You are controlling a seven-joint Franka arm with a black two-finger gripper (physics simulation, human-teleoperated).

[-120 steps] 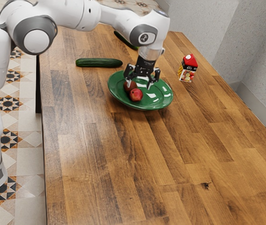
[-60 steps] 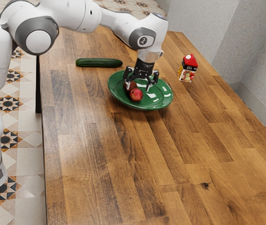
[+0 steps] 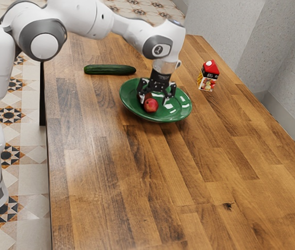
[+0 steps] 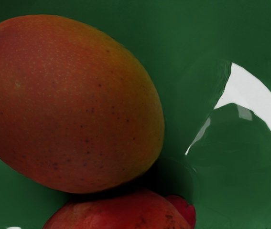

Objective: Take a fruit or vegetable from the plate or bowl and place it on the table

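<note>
Low over the green plate (image 3: pixel 130 107), open hand (image 3: pixel 154 100) near the mango (image 4: pixel 78 105)

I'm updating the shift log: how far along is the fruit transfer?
Only the positioning looks done: the hand is at the round, glossy green plate, its fingers apart. Nothing is in hand; the oval orange-red mango and round red pomegranate both lie on the plate. Left: grip one, lift it, set it on the brown wooden table.
</note>
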